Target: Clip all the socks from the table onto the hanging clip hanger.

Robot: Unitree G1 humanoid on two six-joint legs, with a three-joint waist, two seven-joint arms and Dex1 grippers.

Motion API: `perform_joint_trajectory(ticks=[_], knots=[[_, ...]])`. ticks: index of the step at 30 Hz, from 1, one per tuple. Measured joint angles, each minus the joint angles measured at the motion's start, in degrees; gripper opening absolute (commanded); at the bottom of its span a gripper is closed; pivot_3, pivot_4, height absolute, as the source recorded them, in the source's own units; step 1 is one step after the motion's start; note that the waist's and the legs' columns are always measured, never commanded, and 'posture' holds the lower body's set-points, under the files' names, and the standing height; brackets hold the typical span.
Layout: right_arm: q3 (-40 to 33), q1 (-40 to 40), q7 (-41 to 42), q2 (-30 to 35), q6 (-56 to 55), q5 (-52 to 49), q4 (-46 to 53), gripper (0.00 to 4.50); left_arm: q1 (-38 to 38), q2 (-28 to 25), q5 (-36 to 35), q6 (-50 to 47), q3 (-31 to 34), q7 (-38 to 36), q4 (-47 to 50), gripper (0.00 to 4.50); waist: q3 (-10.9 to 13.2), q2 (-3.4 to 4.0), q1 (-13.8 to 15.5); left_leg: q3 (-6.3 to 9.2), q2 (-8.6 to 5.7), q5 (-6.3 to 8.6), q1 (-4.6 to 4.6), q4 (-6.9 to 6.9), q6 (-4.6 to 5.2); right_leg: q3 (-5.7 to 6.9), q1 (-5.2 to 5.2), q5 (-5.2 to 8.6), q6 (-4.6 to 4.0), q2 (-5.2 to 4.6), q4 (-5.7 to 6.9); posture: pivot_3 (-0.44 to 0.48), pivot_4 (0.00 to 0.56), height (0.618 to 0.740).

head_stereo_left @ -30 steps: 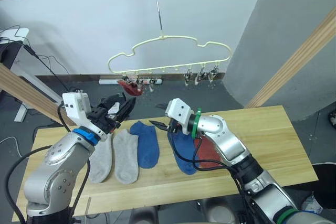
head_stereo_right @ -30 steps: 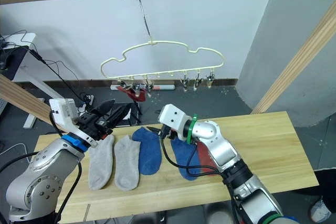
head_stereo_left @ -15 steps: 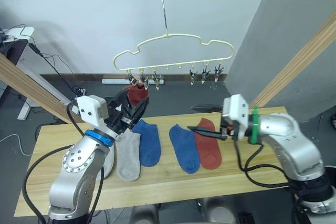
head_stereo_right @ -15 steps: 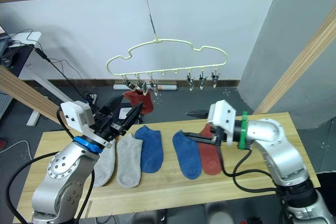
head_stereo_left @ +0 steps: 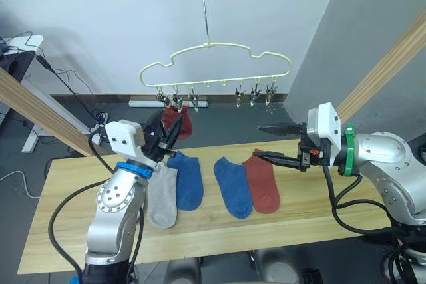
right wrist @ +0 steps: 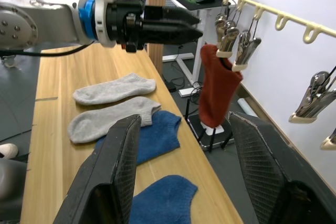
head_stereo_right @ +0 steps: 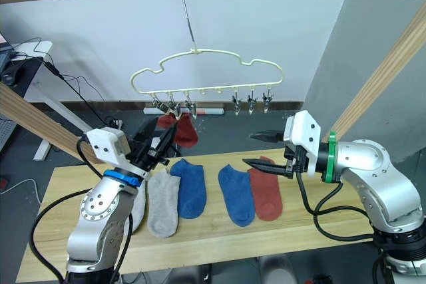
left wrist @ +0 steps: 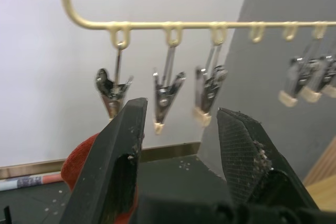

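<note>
Red sock [head_stereo_left: 177, 122] — on clip hanger [head_stereo_left: 214, 64]

A long table [head_stereo_left: 319, 214] of pale wooden planks carries five socks in a row. A red sock [head_stereo_left: 262, 182] lies just beside and below the open right claw [head_stereo_left: 269, 143], touching a blue sock [head_stereo_left: 233, 187]. A second blue sock [head_stereo_left: 187, 179] and a grey sock [head_stereo_left: 162, 197] lie below the open left claw [head_stereo_right: 165, 139]; another grey sock [right wrist: 113, 88] lies beside them.
</note>
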State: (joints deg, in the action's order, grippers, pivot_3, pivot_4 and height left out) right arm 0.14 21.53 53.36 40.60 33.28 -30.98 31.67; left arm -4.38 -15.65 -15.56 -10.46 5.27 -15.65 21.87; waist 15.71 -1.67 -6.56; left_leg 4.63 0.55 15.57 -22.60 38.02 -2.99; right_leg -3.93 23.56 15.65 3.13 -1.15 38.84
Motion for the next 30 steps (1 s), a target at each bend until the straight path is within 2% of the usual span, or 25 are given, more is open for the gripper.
perform_joint_trajectory(ticks=[4, 14, 30], knots=[[-0.6, 0.4, -0.6, 0.4, 0.7, -0.8, 0.0, 2.79, -3.1, 2.9, 0.5, -0.5, -0.5, 1.5, -3.6, 2.30, 0.1, -0.09, 0.0, 0.01, 0.01, 0.00, -0.02, 0.00, 0.00, 0.02, 0.00, 0.00, 0.00, 0.00, -0.01, -0.240, 0.271, 0.714], [-1.1, 0.4, -1.4, 1.4, 2.3, -2.2, 0.0, 2.79, -10.1, 4.6, 2.8, 3.3, -0.4, 2.7, -11.6, 2.30, 0.1, -0.13, -0.2, 0.00, 0.00, 0.00, -0.01, 0.01, 0.00, 0.02, 0.00, 0.00, 0.00, 0.00, 0.00, -0.267, 0.271, 0.714], [-1.4, 1.1, -3.3, 1.8, 3.4, -4.1, 0.0, 2.79, -11.6, 5.3, 1.8, 5.1, 0.3, 1.9, -13.5, 2.30, 0.1, -0.14, -1.5, 0.02, 0.01, 0.00, -0.03, -0.01, 0.00, 0.05, 0.01, -0.01, 0.01, 0.00, 0.00, -0.270, 0.270, 0.714]])
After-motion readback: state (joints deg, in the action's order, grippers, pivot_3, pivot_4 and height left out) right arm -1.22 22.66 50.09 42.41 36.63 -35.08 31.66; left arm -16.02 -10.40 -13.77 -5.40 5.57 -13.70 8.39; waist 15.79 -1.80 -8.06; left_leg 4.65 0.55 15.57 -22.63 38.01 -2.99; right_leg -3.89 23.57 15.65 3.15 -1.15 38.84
